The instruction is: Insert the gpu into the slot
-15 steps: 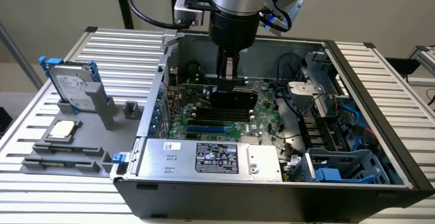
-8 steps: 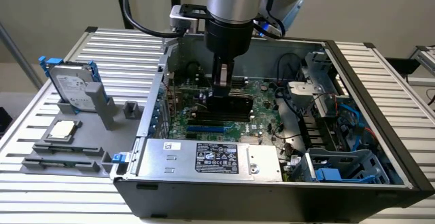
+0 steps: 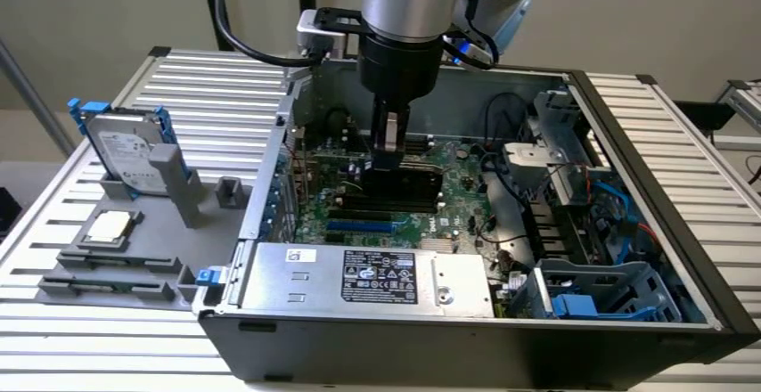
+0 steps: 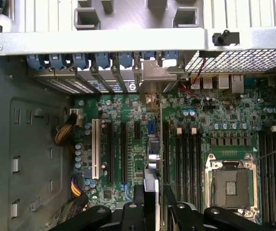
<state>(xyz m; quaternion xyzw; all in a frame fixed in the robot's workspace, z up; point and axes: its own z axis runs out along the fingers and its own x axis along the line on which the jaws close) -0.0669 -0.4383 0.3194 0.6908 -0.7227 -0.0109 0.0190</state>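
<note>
The gpu (image 3: 402, 187) hangs inside the open computer case, a black-covered card held upright over the green motherboard (image 3: 452, 205). My gripper (image 3: 390, 162) is shut on its upper edge. In the wrist view the gpu (image 4: 151, 161) appears edge-on between my fingers (image 4: 133, 211), running straight along the bright-blue slot (image 4: 151, 127), whose far end sticks out beyond the card. In the exterior view the blue slot (image 3: 363, 229) lies below the card, nearer the power supply. I cannot tell whether the card's lower edge touches the slot.
A silver power supply (image 3: 380, 276) fills part of the case's near side. Black expansion slots (image 4: 123, 149) and a white one (image 4: 97, 149) flank the blue slot; memory slots (image 4: 186, 159) and the CPU socket (image 4: 230, 185) lie on the other side. A hard drive (image 3: 125, 156) stands outside the case.
</note>
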